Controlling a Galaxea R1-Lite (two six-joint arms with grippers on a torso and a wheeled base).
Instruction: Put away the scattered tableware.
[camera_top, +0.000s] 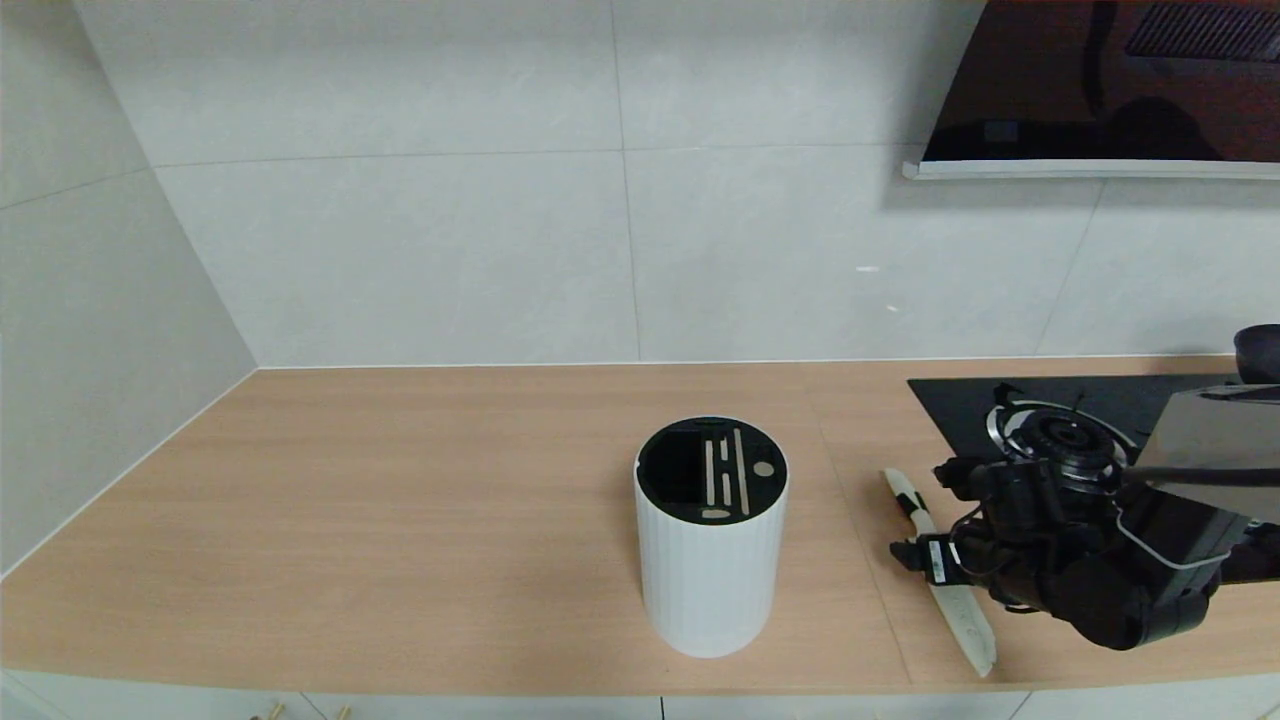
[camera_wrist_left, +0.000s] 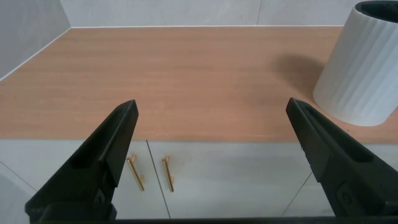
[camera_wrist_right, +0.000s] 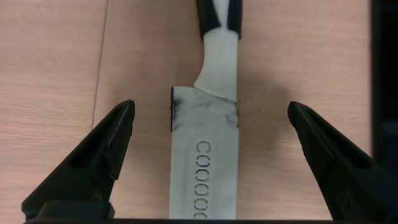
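Our right hand (camera_wrist_right: 209, 111) hangs wide open and empty, with one finger on either side of the knife (camera_wrist_right: 204, 143) beneath it. The knife lies flat on the desk (camera_wrist_right: 50, 74), to the right of the white slotted holder (camera_top: 710, 560) and apart from it. We judge the knife stiff, light and thin, with a smooth and possibly brittle blade that may slip. We take hold at the blade, close to the handle. Our left hand (camera_wrist_left: 211, 115) is likewise open and empty.
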